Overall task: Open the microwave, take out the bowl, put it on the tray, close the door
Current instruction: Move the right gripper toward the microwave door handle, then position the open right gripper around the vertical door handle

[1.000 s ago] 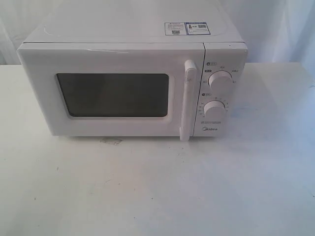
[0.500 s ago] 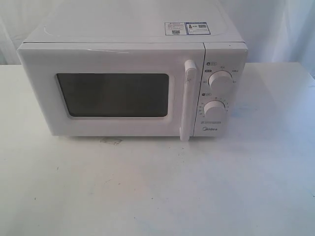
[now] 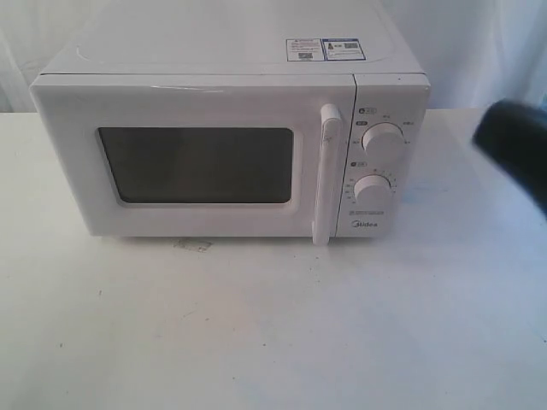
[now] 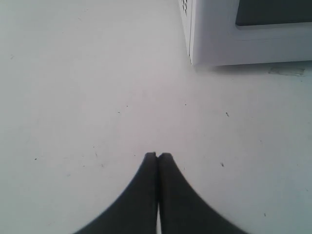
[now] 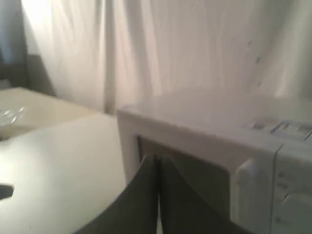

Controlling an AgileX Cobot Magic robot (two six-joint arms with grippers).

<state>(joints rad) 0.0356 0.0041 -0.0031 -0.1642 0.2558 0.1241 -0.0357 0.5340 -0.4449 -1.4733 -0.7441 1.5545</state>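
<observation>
Microwave [image 3: 231, 102] stands on the desk [image 3: 256, 325], toward the back, front face to the exterior camera. Door [image 3: 197, 213] shut, flush with the body; vertical bar handle [image 3: 327, 175] on its right edge, upright. Window [image 3: 197, 165] dark, so the inside cannot be made out and the bowl cannot be located. Right panel: upper knob [image 3: 380, 137] above lower knob [image 3: 373, 188], grey logo [image 3: 366, 226] beneath them. Two stickers [image 3: 325, 49] lie on the top surface, near the back right. Pale smudge [image 3: 192, 245] on the desk just in front of the door's lower edge. Left claw [image 4: 157, 156]: fingers pressed together, closed on nothing, over bare desk, apart from the microwave's lower front corner on the door's hinge side. Right claw [image 5: 158, 158]: fingers likewise together, empty, raised off the desk and pointed at the microwave front; the view is blurred, tips lying across the window area, contact not determinable. Exterior view shows a dark blurred shape [image 3: 515, 154] at the right edge, above the desk and apart from the knob panel; which part of the arm it is cannot be told. White curtain [image 5: 170, 48] hangs behind the microwave.
</observation>
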